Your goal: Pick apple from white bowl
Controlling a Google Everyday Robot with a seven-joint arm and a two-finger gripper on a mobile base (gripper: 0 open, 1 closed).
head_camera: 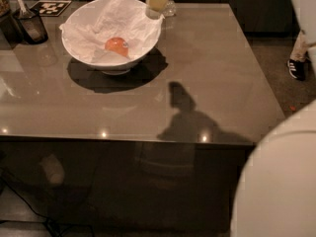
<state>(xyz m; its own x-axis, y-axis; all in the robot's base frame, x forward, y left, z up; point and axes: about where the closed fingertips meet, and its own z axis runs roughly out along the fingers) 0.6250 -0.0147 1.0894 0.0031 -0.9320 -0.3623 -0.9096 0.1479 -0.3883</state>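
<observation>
The apple (117, 45) is a small orange-red fruit lying inside the white bowl (117, 66), which is lined with crumpled white paper (113, 21) and stands at the back left of the grey table (207, 73). My gripper (155, 11) is a cream-coloured shape coming down from the top edge. It hangs above the bowl's far right rim, up and to the right of the apple, and is apart from it.
A dark square container with a utensil (30, 24) stands left of the bowl. A black-and-white marker tag (55, 7) lies behind it. A small clear object (171, 8) sits behind the gripper. A person's shoe (296, 68) is on the floor at right. A cream robot part (281, 181) fills the bottom right.
</observation>
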